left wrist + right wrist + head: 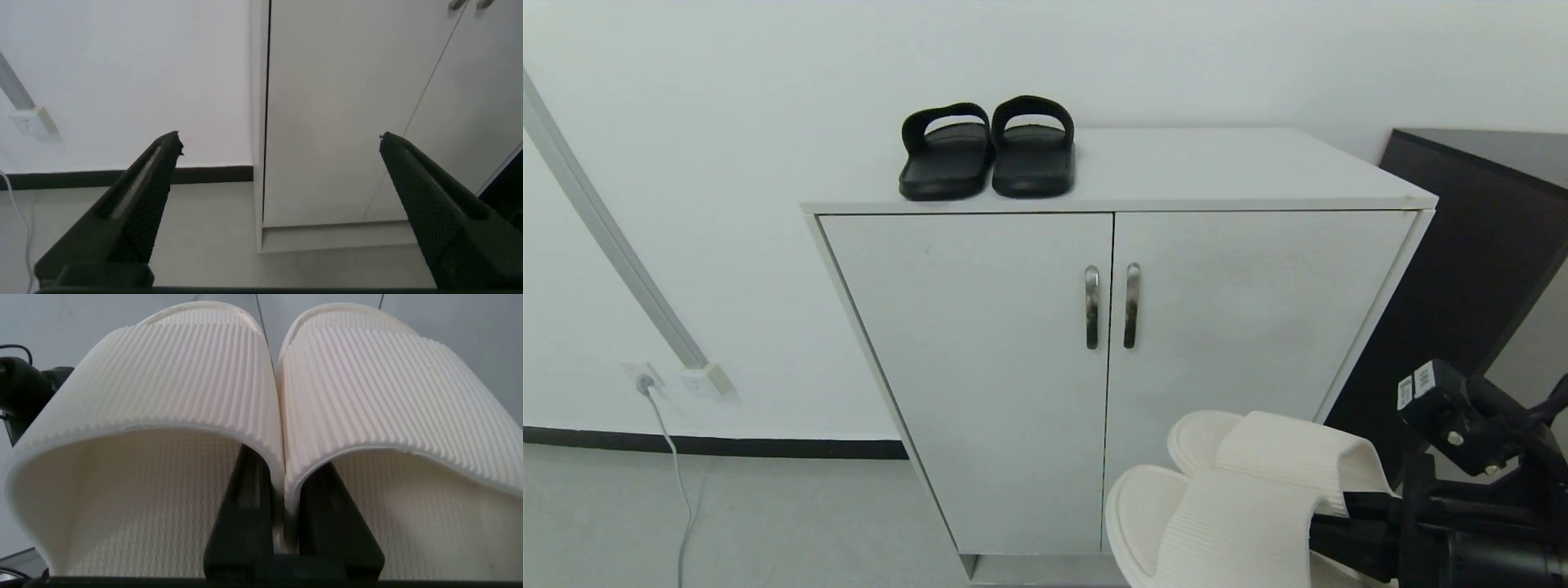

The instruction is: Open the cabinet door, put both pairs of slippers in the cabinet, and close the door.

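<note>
White wall (727,122) and grey floor (727,523) back a white cabinet (1258,171).

The right gripper's (283,518) fingers (243,510) are pressed together on the adjoining strap sides of the white slippers (204,384), one finger inside each strap. It holds that pair side by side, low in front of the right door (1241,327). The left gripper's (278,143) fingers (143,196) are spread wide around nothing, low and facing the cabinet's lower left corner. The black slippers (988,151) sit together on the cabinet top, near its front edge.

Both doors are shut, so the opening step seems to be still ahead. With the right gripper loaded, the free left one looks best placed to rise to the left handle (1092,307), close on it, and pull the left door (980,367) out. The white pair would need to stay out of the door's swing.
</note>
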### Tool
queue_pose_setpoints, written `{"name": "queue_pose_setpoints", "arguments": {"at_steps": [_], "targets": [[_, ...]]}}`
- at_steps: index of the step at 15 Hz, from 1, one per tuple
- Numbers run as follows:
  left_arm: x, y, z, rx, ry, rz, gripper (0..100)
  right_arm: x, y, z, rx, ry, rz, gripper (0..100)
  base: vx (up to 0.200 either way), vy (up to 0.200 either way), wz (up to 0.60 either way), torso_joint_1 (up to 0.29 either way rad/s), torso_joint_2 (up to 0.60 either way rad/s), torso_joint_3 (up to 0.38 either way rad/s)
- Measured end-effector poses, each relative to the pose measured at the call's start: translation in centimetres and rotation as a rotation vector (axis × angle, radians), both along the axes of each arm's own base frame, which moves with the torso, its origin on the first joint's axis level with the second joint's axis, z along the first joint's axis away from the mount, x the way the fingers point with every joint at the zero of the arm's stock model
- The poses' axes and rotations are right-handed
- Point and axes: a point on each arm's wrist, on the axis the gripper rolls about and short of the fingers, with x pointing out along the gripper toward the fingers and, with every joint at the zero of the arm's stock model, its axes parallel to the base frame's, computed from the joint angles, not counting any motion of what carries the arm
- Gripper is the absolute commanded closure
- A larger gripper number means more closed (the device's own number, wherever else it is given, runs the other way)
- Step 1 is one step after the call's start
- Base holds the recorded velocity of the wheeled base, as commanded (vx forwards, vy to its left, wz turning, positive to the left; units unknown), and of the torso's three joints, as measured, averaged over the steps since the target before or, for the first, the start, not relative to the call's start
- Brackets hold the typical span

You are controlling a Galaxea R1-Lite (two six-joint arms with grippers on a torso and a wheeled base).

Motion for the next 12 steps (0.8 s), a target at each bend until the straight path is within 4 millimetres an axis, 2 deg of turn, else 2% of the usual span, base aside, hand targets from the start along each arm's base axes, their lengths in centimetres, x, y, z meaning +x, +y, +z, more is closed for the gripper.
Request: {"name": "queue_pose_setpoints", "arguments": {"at_steps": [6, 9, 12], "targets": [[-0.2, 0.0, 1.0, 0.007, -0.020, -0.002, 0, -0.1, 0.1, -0.2, -0.006, 0.005, 0.007, 100, 0.000, 0.000, 0.00, -0.045, 0.44, 0.392], [0.3, -0.2, 4.2, -0.002, -0.001, -0.081, 0, -0.1, 0.2, -0.3, -0.012, 0.009, 0.010, 100, 0.000, 0.000, 0.00, 0.002, 0.15, 0.141], [2.7, -0.5, 8.1, -0.003, 0.027, -0.246, 0, 0.0, 0.2, -0.4, -0.012, 0.008, 0.009, 100, 0.000, 0.000, 0.00, 0.000, 0.00, 0.000]]}}
